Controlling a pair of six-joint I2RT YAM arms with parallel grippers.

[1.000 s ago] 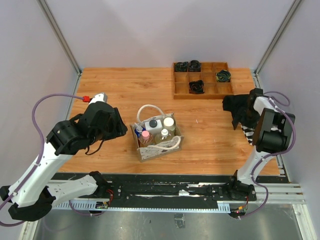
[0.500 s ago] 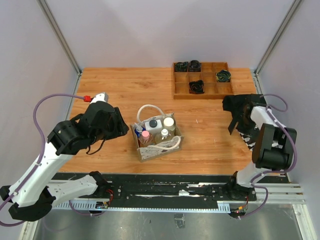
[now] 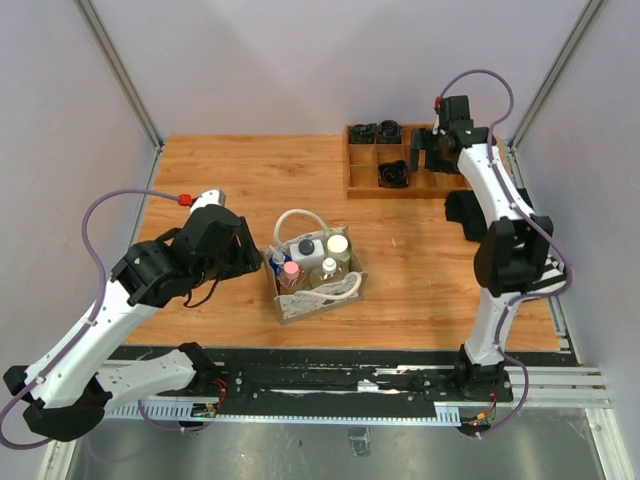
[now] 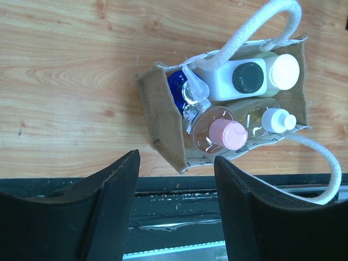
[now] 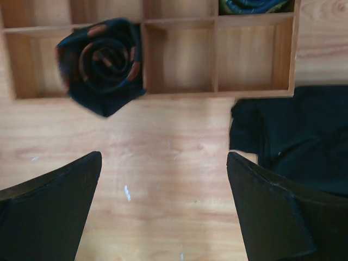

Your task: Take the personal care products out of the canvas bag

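Canvas bag [image 4: 162,125] beneath left gripper [image 4: 176,159]: fingers spread wide, gripping nothing, poised over bag's left end. Packed upright inside bag: pink-capped bottle [image 4: 227,134], white bottle with black cap [image 4: 228,81], blue bottle [image 4: 178,87], clear white-capped bottle [image 4: 277,119]. White rope handles [image 4: 272,16] arch from bag's sides. Right gripper [image 5: 164,157], fingers also wide apart and empty, hangs well beyond bag's far right, over wooden tray [image 5: 215,54] holding black rolled bundle [image 5: 103,65].
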